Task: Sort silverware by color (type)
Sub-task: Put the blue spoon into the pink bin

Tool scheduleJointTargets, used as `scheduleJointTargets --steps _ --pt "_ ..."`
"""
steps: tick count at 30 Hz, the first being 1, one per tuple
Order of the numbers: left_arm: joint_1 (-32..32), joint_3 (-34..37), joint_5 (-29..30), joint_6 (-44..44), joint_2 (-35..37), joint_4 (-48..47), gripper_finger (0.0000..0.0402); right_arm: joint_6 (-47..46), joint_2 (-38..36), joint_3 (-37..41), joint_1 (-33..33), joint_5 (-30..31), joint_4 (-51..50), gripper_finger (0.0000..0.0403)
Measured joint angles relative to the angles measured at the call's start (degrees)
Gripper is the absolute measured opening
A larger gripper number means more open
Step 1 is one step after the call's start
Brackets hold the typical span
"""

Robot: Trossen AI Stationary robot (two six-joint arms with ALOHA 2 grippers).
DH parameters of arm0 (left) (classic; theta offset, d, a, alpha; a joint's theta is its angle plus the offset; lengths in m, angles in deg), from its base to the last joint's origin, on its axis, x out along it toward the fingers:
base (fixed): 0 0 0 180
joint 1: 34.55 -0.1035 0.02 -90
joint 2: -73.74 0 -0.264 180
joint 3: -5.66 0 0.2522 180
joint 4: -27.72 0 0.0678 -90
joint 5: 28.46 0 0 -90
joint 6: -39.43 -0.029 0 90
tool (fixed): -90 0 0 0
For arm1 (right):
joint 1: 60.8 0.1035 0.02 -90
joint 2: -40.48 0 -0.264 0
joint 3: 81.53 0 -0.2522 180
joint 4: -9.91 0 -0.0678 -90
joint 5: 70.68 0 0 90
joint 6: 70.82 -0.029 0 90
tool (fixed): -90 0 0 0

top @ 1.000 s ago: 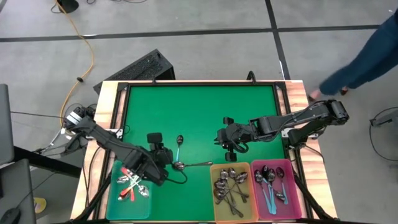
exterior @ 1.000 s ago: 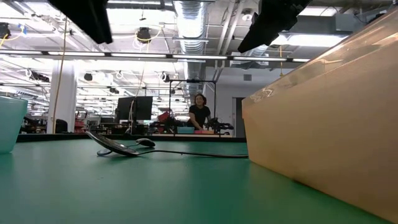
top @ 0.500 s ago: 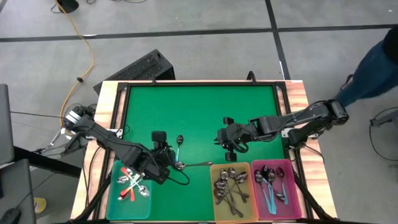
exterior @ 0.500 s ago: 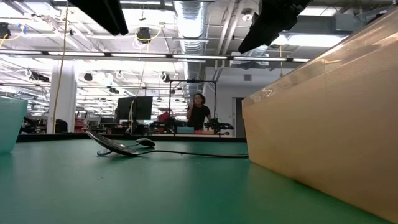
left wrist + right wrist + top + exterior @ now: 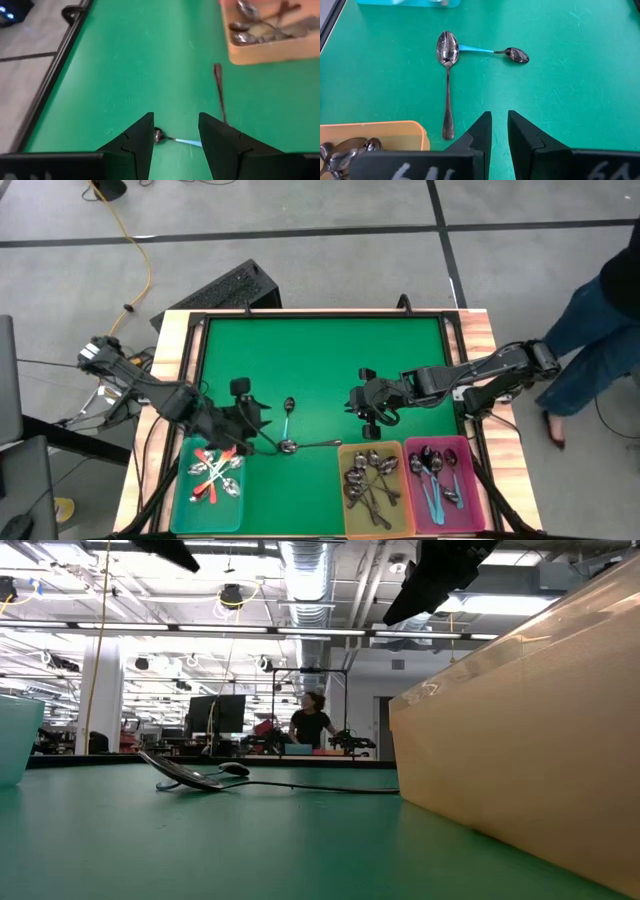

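Two spoons lie flat on the green mat. A light-blue-handled spoon [image 5: 288,412] [image 5: 485,50] [image 5: 175,140] touches the bowl of a plain metal spoon [image 5: 308,445] [image 5: 447,75] [image 5: 218,92] [image 5: 190,775]. My left gripper [image 5: 258,420] [image 5: 175,137] hovers open just left of them, and the blue spoon shows beyond the gap between its fingers. My right gripper [image 5: 358,402] [image 5: 499,131] hangs above the mat to their right, with a narrow gap between its fingers. Other spoons fill the three bins.
Along the near edge stand a teal bin [image 5: 180,485] with orange-red spoons, a yellow bin [image 5: 342,480] [image 5: 260,55] [image 5: 520,740] with metal spoons and a pink bin [image 5: 470,480] with blue ones. A person's legs [image 5: 600,330] stand past the table's right side. Bare mat stretches toward the far edge.
My left gripper has risen from over the teal bin's right end, moved a little toward the far edge and turned toward the two spoons. In the low view it has climbed almost out of the picture. Both spoons and my right gripper have stayed put. The person has walked along the right side.
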Motion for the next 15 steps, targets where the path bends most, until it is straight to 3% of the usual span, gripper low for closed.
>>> scheduleJointTargets --steps 6,15 --pt "-2.0 12.0 -0.2 1.6 7.5 14.2 0.0141 0.0 0.0 0.0 0.0 0.0 0.6 0.0071" --pt "-2.4 23.0 -3.5 -5.0 11.0 35.6 0.0141 0.5 0.0 0.0 0.0 0.0 7.4 0.0071"
